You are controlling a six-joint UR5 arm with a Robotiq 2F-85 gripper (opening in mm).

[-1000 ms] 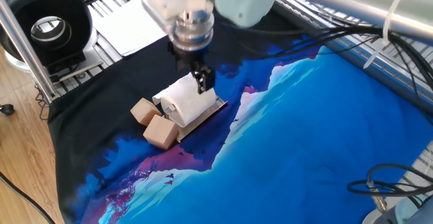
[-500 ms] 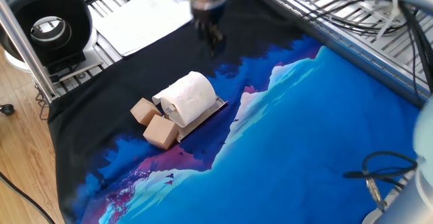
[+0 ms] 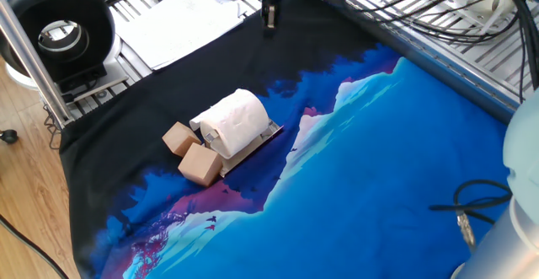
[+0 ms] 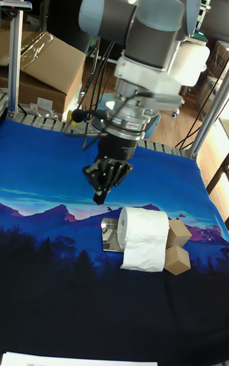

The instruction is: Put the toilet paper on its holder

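At the far left of the worktop, just off the edge of the printed cloth, a black round spool is sitting beside a few white printed sheets; I cannot read anything on them from where I am standing, and labels are showing on the arm's silver wrist ring and a cardboard box behind.

Moving right, the two tan wooden cubes are marking the near-left end of the holder, whose shiny plate is peeking out from under the toilet paper. The roll is lying on its side over the plate, its long axis running along the holder from the cubes toward the far right, and it looks seated, so I judge the placing done.

Further right and well beyond it, the claw is hanging clear above the cloth, carrying nothing. Its fingers seem drawn close together in the tall fixed view, with the roll lying near and low from it. Any coming move is probably just pulling away, as the single arm has nothing left to carry.
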